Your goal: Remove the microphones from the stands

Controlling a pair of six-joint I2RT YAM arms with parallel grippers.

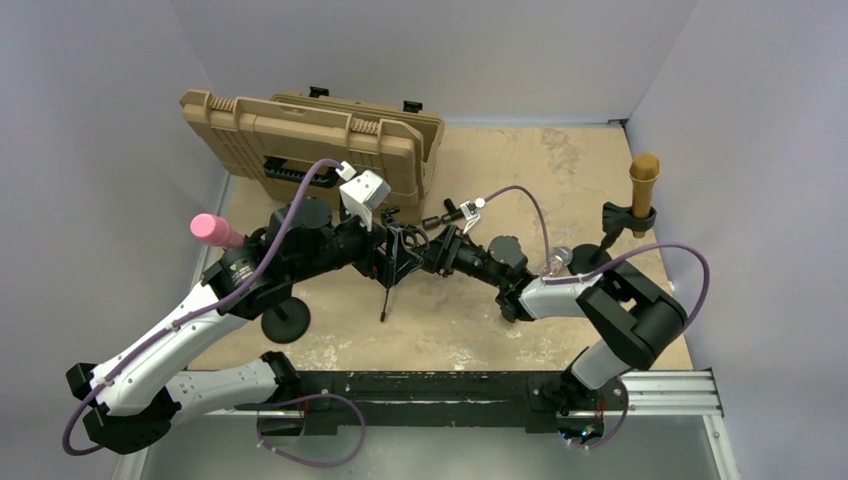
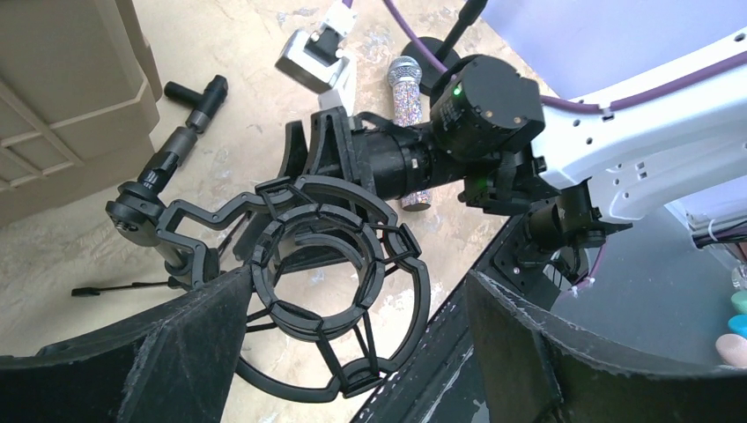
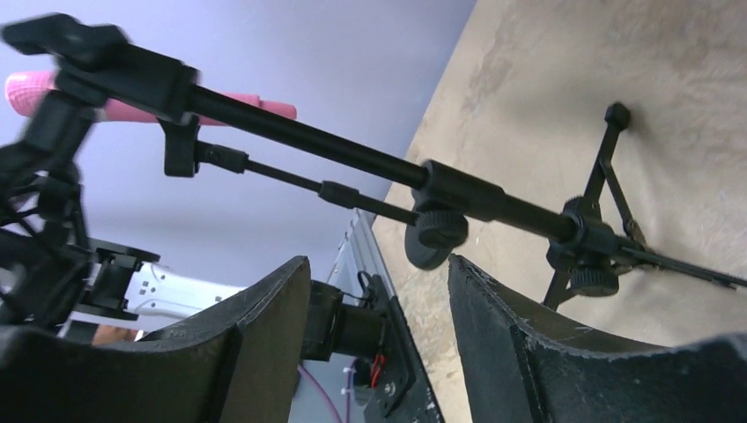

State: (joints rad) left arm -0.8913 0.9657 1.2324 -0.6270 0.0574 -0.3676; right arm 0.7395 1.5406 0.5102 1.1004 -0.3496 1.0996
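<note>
Top external view is giving us both arms meeting over the middle of the table, the left end effector and the right end effector facing each other across a black shock mount. A tan case is leaning at the back left. A pink microphone is poking out from behind the left arm, and a gold microphone is sitting upright in a clip at the right edge.

From the left wrist we are seeing what that view is hiding. The shock mount is hanging empty, nothing in its ring, framed between the left end effector's widely parted fingers. Neither finger is touching it. Behind it the right arm's fingers are also splayed apart. A glittery silver microphone is lying flat on the table beyond the right wrist, free of the mount. From above, we are catching only its head beside the right arm.

From the right wrist we are getting the tripod stand. Its rod is running across the frame above the right end effector, whose fingers are standing open and gripping nothing. Its legs are resting on the table, and the pink microphone is blurring in at the upper left.
</note>
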